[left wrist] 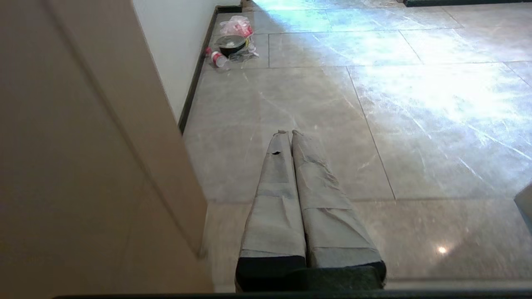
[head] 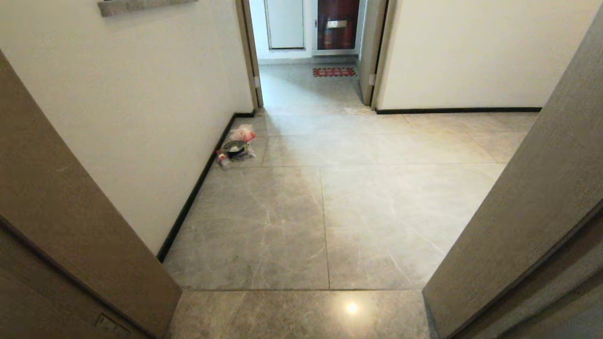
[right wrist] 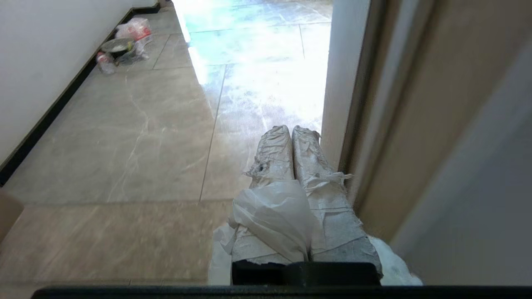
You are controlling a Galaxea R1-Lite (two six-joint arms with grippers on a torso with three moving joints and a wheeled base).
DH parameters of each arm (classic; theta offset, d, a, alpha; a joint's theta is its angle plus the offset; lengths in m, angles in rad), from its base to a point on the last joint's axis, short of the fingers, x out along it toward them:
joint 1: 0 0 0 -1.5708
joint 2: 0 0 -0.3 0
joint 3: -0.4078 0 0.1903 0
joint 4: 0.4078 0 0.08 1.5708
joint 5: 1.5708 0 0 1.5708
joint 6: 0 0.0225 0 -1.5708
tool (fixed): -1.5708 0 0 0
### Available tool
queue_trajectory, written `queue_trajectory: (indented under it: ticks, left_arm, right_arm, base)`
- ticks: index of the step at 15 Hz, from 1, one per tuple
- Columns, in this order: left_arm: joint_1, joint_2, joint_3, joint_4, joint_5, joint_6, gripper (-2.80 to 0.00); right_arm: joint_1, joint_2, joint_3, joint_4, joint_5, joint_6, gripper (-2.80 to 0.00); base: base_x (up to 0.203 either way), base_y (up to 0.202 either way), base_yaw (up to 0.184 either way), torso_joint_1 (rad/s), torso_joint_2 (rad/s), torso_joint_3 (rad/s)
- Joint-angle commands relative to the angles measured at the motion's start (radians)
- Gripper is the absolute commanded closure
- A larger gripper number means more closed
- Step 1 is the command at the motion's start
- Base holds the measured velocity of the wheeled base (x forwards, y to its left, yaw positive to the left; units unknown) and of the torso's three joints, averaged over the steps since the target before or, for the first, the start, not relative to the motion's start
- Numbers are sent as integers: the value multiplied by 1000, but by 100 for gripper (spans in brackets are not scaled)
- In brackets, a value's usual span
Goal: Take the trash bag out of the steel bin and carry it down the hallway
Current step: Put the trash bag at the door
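trash bag (right wrist: 274,216) | R jaws clamped on it | L jaws together | hallway (head: 325,212) grey tile, off-white walls

No lettering can be read anywhere; the red floor mat (head: 334,71) in the far doorway carries a pale pattern too small to make out; the red print on the small red-and-white bag (left wrist: 236,26) by the wall is likewise illegible.

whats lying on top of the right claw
Thin white plastic, apparently the trash bag, is draped over the shut right claw, caught between its fingers with more spilling out on both sides. The rest hangs below the wrist, out of sight, so its contents cannot be seen.
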Motion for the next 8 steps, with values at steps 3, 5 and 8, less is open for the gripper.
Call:
queue_trajectory:
  ticks: [3,5,8]
  left_arm:
    - [0,0,0,0,0,0,0]
    - [0,0,0,0,0,0,0]
    - [0,0,0,0,0,-2,0]
  right_arm:
    - [0,1,0,-1,0,0,0]
    - [0,1,0,-1,0,0,0]
    - [0,1,0,-1,0,2,0]
  base:
    - [185,0,-1,9,3,1]
    - [184,0,-1,-2,5,3]
    - [183,0,-3,1,0,2]
